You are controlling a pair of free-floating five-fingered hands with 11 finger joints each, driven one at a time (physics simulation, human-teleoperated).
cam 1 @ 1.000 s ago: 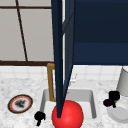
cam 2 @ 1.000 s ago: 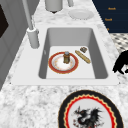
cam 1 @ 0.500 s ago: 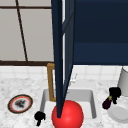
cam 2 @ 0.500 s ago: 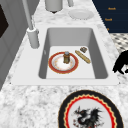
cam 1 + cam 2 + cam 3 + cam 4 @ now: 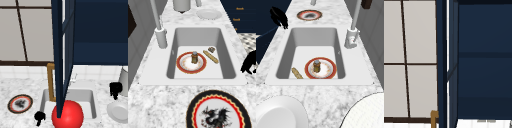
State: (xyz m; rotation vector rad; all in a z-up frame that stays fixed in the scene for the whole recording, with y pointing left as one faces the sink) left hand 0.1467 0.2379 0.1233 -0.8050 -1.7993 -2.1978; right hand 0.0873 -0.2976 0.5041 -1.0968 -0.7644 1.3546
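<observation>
My left hand hovers off the sink's front left corner, fingers relaxed and holding nothing; it also shows as the left hand and left hand beside the sink's front rim. My right hand hangs open over the counter, between a white canister and a white plate. In the sink basin lies a red-rimmed plate with a small jar standing on it, and a bread stick beside it.
A dark blue cabinet door stands open over the sink, with a red ball below it. A dragon-patterned plate rests on the left counter. The faucet rises at the sink's back edge.
</observation>
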